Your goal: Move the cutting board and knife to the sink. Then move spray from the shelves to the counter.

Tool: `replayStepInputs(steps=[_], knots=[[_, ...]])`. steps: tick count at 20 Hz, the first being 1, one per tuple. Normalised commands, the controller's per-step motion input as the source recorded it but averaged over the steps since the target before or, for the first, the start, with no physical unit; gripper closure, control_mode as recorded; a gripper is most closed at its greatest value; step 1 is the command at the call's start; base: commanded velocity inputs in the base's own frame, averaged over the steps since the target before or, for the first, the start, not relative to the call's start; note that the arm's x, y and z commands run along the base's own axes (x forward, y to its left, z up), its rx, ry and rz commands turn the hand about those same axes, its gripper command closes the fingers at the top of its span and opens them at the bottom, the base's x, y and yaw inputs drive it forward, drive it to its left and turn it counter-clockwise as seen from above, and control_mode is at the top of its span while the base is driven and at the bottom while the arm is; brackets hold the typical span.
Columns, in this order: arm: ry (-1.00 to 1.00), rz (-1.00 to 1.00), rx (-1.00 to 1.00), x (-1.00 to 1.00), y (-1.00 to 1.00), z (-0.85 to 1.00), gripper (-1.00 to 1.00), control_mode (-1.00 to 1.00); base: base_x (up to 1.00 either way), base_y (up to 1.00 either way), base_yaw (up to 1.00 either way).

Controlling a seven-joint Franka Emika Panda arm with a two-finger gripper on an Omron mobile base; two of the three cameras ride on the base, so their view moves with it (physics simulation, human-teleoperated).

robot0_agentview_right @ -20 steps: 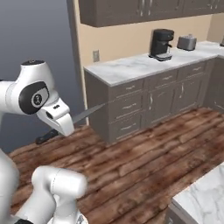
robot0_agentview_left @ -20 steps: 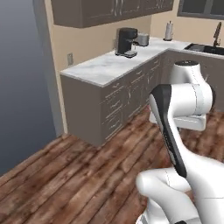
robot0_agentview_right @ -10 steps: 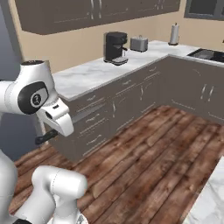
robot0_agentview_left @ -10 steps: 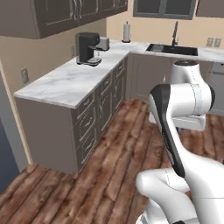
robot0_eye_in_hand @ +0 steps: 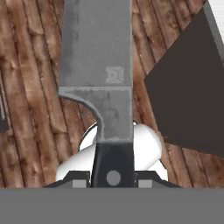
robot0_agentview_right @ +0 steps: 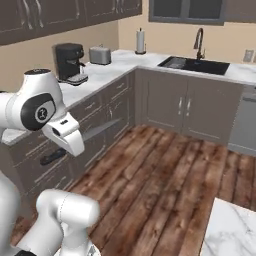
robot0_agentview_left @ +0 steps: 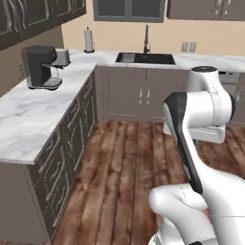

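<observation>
In the hand view my gripper (robot0_eye_in_hand: 113, 177) is shut on the black handle of the knife (robot0_eye_in_hand: 98, 65). Its broad grey blade points away from me over the wooden floor. The sink (robot0_agentview_left: 146, 58) is a dark basin with a slim faucet (robot0_agentview_left: 146, 38), set in the far run of the white marble counter (robot0_agentview_left: 28, 119). From the right base the sink (robot0_agentview_right: 192, 65) lies at the upper right, across the floor from my arm. The cutting board, the spray and the shelves are out of view.
A black coffee machine (robot0_agentview_left: 42, 67) and a toaster (robot0_agentview_right: 100, 55) stand on the left counter, with a paper-towel roll (robot0_agentview_left: 88, 39) in the corner. Open wooden floor (robot0_agentview_right: 165, 170) lies between me and the sink cabinets. A marble island corner (robot0_agentview_right: 232, 230) juts in at lower right.
The whole picture has shifted, so the base has moved: the sink run now stands ahead and the coffee machine has slid left. The knife stays in my grip.
</observation>
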Motion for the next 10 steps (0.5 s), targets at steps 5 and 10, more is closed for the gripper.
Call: replayStepInputs(steps=[5, 10], knots=[[0.0, 0.0, 0.0, 0.0, 0.0, 0.0, 1.0, 1.0, 1.0, 0.0, -0.44], [0.0, 0.0, 0.0, 0.0, 0.0, 0.0, 1.0, 1.0, 1.0, 0.0, -0.42]])
